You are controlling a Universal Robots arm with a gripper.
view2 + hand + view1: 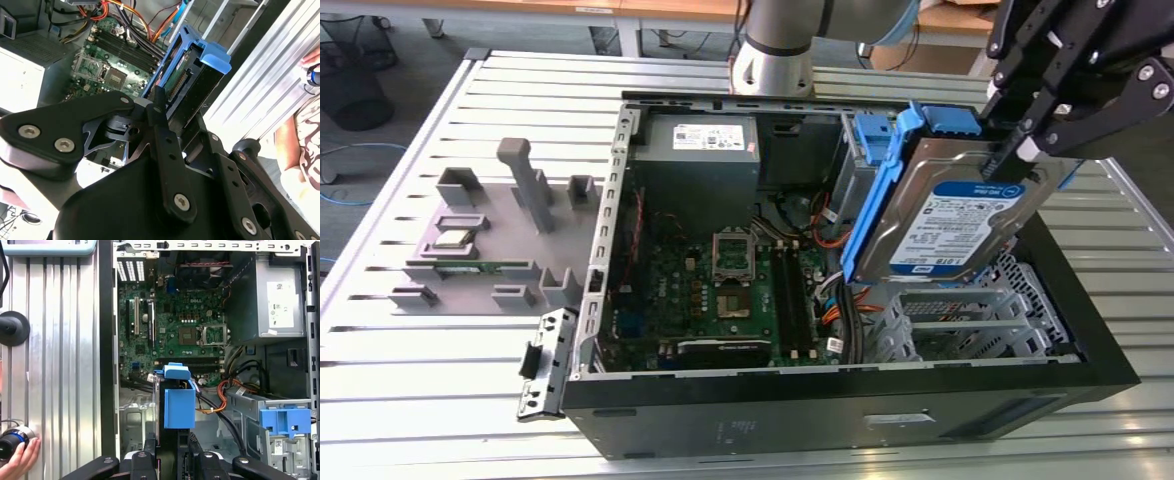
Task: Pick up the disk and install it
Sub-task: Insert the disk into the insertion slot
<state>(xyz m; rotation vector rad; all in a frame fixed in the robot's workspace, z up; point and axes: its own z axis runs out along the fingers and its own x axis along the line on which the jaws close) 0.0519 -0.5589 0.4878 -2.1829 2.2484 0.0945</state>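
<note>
Exterior view: fingers clamp the tilted silver disk, blue-bracketed, white-and-blue label.

Exterior view above the case; both wrist views show the motherboard beyond the disk.

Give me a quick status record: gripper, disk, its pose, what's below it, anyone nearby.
gripper: shut on the disk
disk: in its blue bracket, held above the open computer case
pose: tilted, label toward the exterior camera
below: metal drive cage inside the case
nearby: a person's hand over the slatted table beside the case
</note>
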